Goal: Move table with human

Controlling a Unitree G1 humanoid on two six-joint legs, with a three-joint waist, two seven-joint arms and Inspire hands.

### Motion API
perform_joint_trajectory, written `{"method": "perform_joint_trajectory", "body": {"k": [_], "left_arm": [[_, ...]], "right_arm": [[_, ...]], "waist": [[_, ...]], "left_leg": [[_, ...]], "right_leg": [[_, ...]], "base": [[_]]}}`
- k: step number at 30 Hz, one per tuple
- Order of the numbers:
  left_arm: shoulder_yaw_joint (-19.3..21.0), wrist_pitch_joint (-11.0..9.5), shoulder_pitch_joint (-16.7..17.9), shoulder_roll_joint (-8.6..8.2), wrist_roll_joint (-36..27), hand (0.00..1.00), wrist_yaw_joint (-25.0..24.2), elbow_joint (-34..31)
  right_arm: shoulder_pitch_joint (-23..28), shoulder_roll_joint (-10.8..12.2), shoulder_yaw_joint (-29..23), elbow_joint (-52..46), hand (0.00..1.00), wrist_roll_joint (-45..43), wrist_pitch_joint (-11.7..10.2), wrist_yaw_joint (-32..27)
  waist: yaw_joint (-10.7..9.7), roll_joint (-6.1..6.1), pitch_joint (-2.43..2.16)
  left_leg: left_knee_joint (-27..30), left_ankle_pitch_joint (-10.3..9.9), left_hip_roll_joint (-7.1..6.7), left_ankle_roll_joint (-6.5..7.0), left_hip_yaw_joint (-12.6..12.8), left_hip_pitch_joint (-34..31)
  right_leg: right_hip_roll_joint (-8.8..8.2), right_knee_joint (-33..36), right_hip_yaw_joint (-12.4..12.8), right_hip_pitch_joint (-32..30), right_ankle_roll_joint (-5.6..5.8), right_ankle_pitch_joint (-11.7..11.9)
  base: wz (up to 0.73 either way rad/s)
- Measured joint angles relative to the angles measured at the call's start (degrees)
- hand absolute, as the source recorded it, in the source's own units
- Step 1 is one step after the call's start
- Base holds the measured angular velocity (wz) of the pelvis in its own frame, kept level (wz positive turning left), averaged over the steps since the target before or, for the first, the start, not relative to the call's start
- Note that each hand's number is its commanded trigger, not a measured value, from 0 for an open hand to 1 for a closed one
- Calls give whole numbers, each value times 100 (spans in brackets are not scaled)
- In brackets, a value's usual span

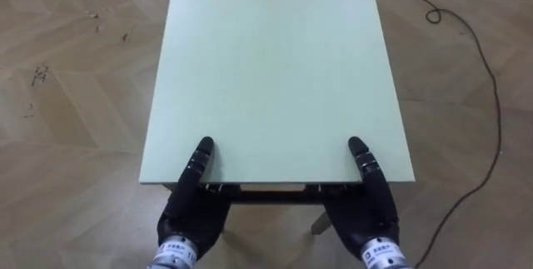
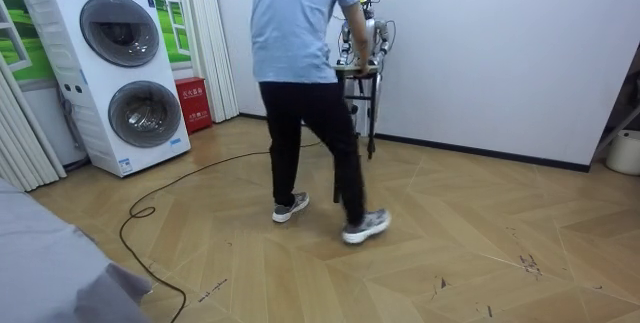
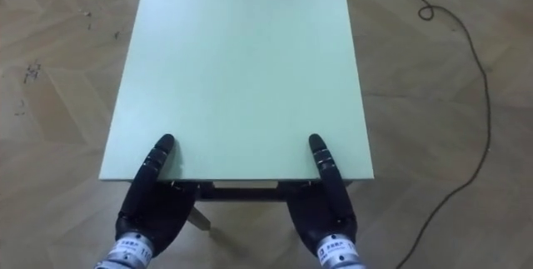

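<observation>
As person point(image 2: 300, 83) holds far end | table point(image 1: 275, 69) near edge pinched by L hand point(image 1: 193, 215) + R hand point(image 1: 366, 215) | thumbs on top

**Eye views.** The head camera looks steeply down from above the near end of the table point(image 1: 275, 69), at close range. The top runs away from the lens to the upper frame edge. The left hand point(image 1: 193, 215) and right hand point(image 1: 366, 211) enter at the bottom edge. Both eyes share almost the whole scene: table, hands and surrounding floor point(image 1: 67, 94). In the right eye view everything sits slightly further left.

**Room view.** A standing camera, well off, looks roughly level across the floor toward the wall point(image 2: 480, 53), with washers point(image 2: 130, 73) at the room view's left. A person point(image 2: 300, 83), back to the lens, stands between camera and robot and covers much of the table.

**Overlap with the eye views.** Table and floor.
</observation>
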Motion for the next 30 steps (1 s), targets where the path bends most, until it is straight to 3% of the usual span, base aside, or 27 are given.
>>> {"method": "perform_joint_trajectory", "body": {"k": [6,8,10,12,17,20,21,22,23,24,25,27,30], "left_arm": [[-31,1,143,-36,-111,100,2,0],[-44,-5,192,-66,-114,100,4,1],[-62,-18,275,-136,-113,100,4,0],[-59,-38,283,-162,-114,100,4,0],[-121,-140,282,-162,-151,100,4,-1],[-200,-178,282,-177,-151,100,40,2],[-251,-225,282,-165,-151,100,53,10],[-286,-254,279,-126,-151,100,54,23],[-287,-254,279,-119,-153,100,54,23],[-291,-254,279,-93,-200,100,54,23],[-340,-252,271,-59,-259,100,59,62],[-359,-250,273,5,-359,100,59,49],[-352,-256,288,136,-497,100,59,-4]], "right_arm": [[-1,-39,-19,4,100,-190,15,-9],[-2,-41,-48,3,100,-287,28,-9],[-31,-42,-116,3,100,-464,76,-9],[-83,-44,-127,2,100,-512,88,-36],[-105,-30,-149,-15,100,-566,103,-82],[-69,-44,-174,-15,100,-567,93,-82],[-29,-20,-173,-15,100,-566,82,-82],[6,3,-166,-21,100,-568,82,-82],[10,3,-163,-30,100,-569,83,-82],[13,8,-162,-31,100,-565,83,-84],[63,-21,-175,-21,100,-545,71,-85],[48,-81,-135,-28,100,-464,62,-84],[-8,-123,-36,-52,100,-447,63,-127]], "waist": [[52,47,24],[4,103,51],[-26,242,47],[-22,287,41],[-34,289,40],[-124,315,43],[-216,312,44],[-275,298,38],[-284,300,41],[-329,273,49],[-426,298,47],[-260,292,42],[-3,254,40]], "left_leg": [[70,1,-29,-2,-185,-1],[92,6,-75,2,-344,-2],[85,29,-132,28,-451,-2],[64,65,-184,33,-554,-7],[42,123,-326,62,-881,-36],[21,177,-454,134,-1158,-47],[21,205,-490,152,-1449,-26],[15,227,-566,170,-1633,-25],[-12,236,-616,173,-1710,-24],[-70,276,-749,196,-1781,-21],[-109,351,-905,206,-1923,17],[-293,488,-931,178,-1962,62],[-405,550,-926,132,-2108,53]], "right_leg": [[39,-2,-158,152,-2,-1],[53,-15,-175,247,-2,-1],[47,1,-199,306,-2,-2],[39,2,-218,346,-2,-2],[-7,193,-361,377,2,-33],[-94,682,-486,317,5,-51],[-121,1062,-331,131,-29,-123],[-23,1003,101,11,-143,-330],[39,835,243,-56,-167,-394],[61,458,469,-222,-178,-352],[70,531,580,-241,-150,-255],[58,439,520,-235,-140,-239],[134,150,382,-107,-212,-105]], "base": [[21],[47],[37],[32],[36],[58],[87],[83],[79],[92],[87],[39],[24]]}}
